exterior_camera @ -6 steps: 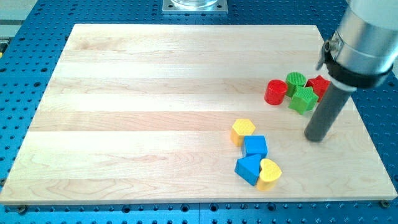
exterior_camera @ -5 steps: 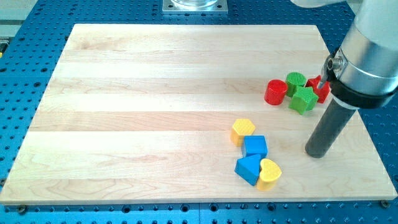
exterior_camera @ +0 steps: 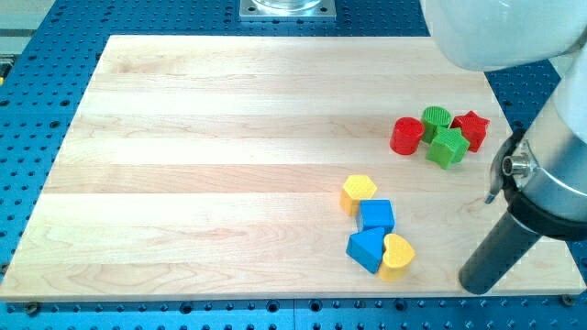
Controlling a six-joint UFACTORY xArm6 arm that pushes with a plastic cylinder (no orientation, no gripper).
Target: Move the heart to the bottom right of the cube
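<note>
The yellow heart (exterior_camera: 397,256) lies near the board's bottom edge, touching the right side of a blue triangular block (exterior_camera: 365,248). The blue cube (exterior_camera: 376,216) sits just above them, its lower edge close to both. A yellow pentagon-like block (exterior_camera: 359,192) touches the cube's upper left. My tip (exterior_camera: 476,285) is at the board's bottom right, well to the right of the heart and a little lower, touching no block.
A cluster stands at the upper right: a red cylinder (exterior_camera: 406,136), a green cylinder (exterior_camera: 437,119), a green star-like block (exterior_camera: 448,147) and a red star-like block (exterior_camera: 470,128). The wooden board (exterior_camera: 229,137) lies on a blue perforated table.
My tip has moved toward the view's bottom, from beside the green and red cluster to the bottom right corner area. No block has moved.
</note>
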